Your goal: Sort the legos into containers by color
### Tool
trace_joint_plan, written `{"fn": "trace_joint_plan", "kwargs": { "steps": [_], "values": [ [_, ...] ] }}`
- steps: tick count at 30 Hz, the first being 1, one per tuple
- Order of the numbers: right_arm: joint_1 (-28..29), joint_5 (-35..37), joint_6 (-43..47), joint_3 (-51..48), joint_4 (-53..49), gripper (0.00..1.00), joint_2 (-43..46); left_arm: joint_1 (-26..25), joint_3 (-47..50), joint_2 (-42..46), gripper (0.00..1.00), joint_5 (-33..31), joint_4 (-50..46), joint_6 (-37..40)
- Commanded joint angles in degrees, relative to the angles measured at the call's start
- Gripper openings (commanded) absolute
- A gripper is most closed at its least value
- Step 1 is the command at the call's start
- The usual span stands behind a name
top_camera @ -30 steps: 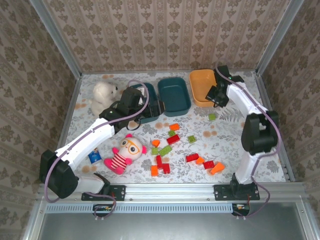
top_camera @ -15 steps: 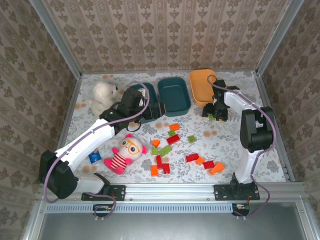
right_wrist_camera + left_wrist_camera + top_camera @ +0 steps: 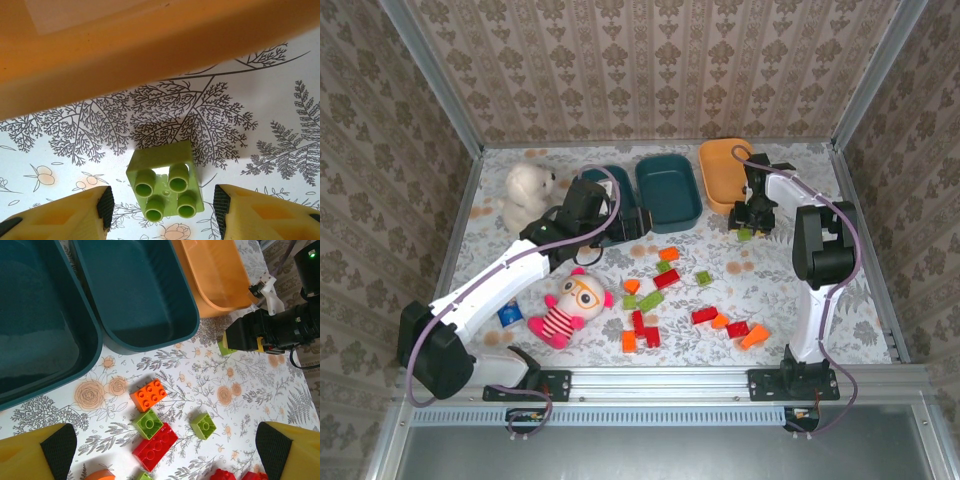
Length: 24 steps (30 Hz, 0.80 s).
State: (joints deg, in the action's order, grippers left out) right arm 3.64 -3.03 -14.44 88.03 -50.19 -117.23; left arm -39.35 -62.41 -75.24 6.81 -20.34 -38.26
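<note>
A lime green lego (image 3: pixel 165 184) lies studs-up on the table just in front of the orange bin (image 3: pixel 125 40). My right gripper (image 3: pixel 163 206) is open, with one finger on either side of it and a gap on both. From above, that gripper (image 3: pixel 749 222) hangs over the same brick (image 3: pixel 744 234). My left gripper (image 3: pixel 165 452) is open above an orange brick (image 3: pixel 148 394), two green bricks (image 3: pixel 148 423) and a red one (image 3: pixel 155 440). Two teal bins (image 3: pixel 668 190) and the orange bin (image 3: pixel 723 172) stand at the back. Several more bricks (image 3: pixel 704 316) lie scattered near the front.
A white plush dog (image 3: pixel 527 193) sits at the back left. A pink striped doll (image 3: pixel 570 303) lies beside the left arm, and a small blue item (image 3: pixel 510 314) lies next to it. Metal-framed walls enclose the table.
My right gripper has come down from the orange bin's rim to the table and now straddles the lone green brick. The left arm has hardly moved.
</note>
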Motion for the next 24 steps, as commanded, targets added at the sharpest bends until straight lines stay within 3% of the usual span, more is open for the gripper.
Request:
{"fn": "trace_joint_plan", "kwargs": {
  "steps": [1, 12, 17, 24],
  "values": [
    [0.39, 0.34, 1.18, 0.83, -3.05, 0.58, -1.72, -0.22, 0.66, 1.68, 0.96, -0.39, -0.05, -1.06],
    [1.59, 1.93, 0.63, 0.74, -2.58, 0.36, -2.59, -0.41, 0.76, 1.5, 0.96, 0.16, 0.23, -1.08],
    [4.01, 4.5, 0.62, -1.41, -1.95, 0.29, 2.11, -0.62, 0.92, 1.59, 0.96, 0.13, 0.35, -1.36],
    [6.55, 7.0, -3.96, -3.2, -0.58, 0.23, 15.18, -0.8, 0.49, 1.35, 0.96, -0.13, 0.63, -1.35]
  ]
}}
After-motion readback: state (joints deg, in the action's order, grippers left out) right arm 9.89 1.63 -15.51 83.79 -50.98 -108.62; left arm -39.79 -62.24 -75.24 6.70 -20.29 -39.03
